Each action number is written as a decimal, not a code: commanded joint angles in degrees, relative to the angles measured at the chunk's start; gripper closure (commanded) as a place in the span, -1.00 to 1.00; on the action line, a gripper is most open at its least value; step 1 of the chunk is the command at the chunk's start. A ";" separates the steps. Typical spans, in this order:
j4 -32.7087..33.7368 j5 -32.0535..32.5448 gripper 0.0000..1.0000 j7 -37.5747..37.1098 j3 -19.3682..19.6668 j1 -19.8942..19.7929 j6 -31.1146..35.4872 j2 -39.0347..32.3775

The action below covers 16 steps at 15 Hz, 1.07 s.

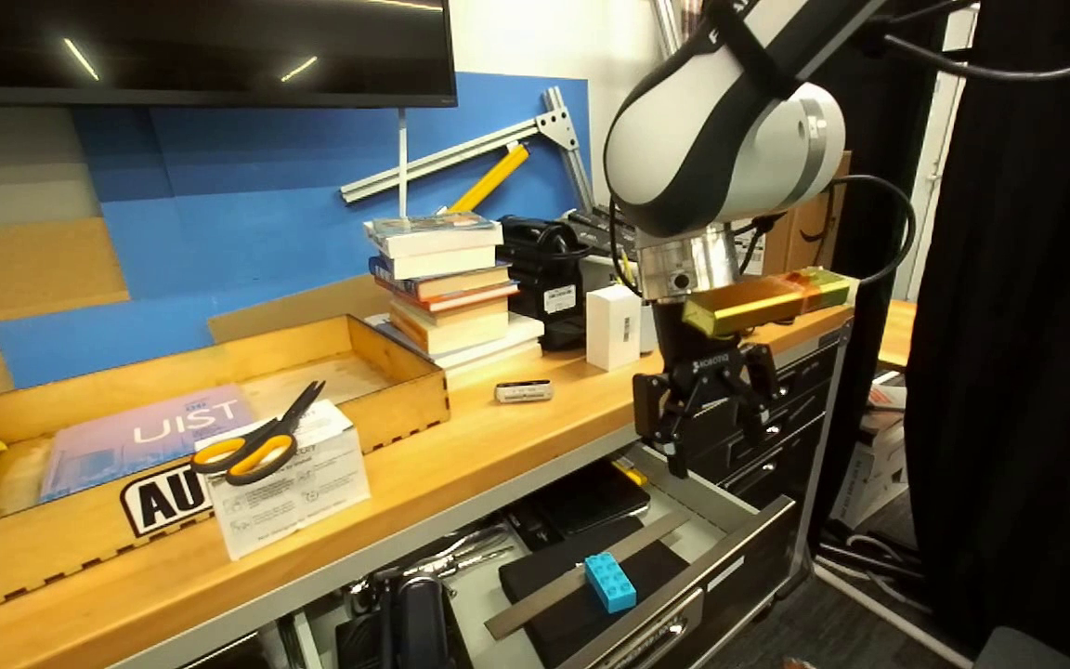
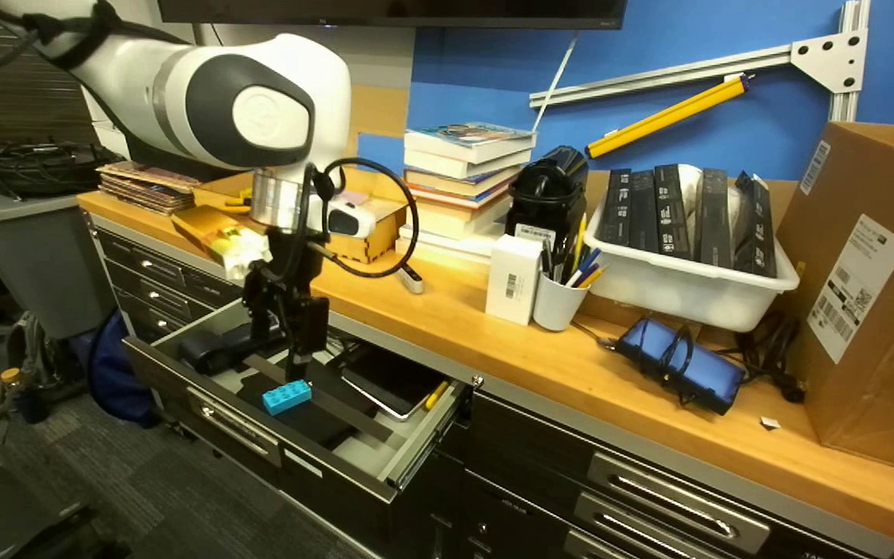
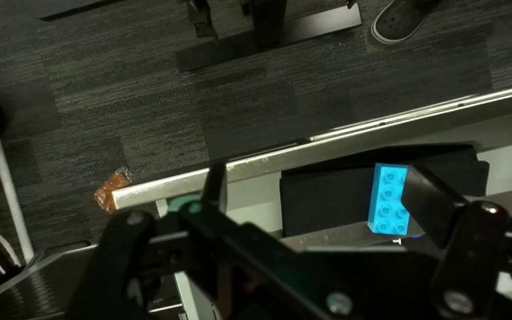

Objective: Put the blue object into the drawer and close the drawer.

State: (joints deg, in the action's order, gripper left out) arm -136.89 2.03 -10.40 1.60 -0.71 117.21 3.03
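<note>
A blue toy brick (image 1: 609, 583) lies inside the pulled-out drawer (image 1: 767, 557), lower centre in an exterior view. Above hangs the end effector (image 3: 320, 193), spread wide, holding nothing. Placing appears done; closing the drawer remains.

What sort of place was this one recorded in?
Probably a lab or workshop, perhaps with some office use: a wooden-topped workbench with an open black-fronted drawer beneath, a slotted metal frame behind it, and a stack of books on top.
</note>
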 commanded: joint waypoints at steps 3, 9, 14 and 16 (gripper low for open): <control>0.94 -2.18 -1.00 3.67 -0.27 -0.11 0.28 -8.36; -0.39 -2.10 -1.00 4.33 0.14 -0.54 6.18 -15.88; -0.86 -1.90 -0.36 2.45 -0.23 0.27 15.67 -22.05; -1.35 -2.14 -0.02 1.36 -0.36 0.74 19.67 -22.70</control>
State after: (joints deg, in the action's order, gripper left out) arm -137.79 1.23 -7.67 1.57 -0.74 130.58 -18.26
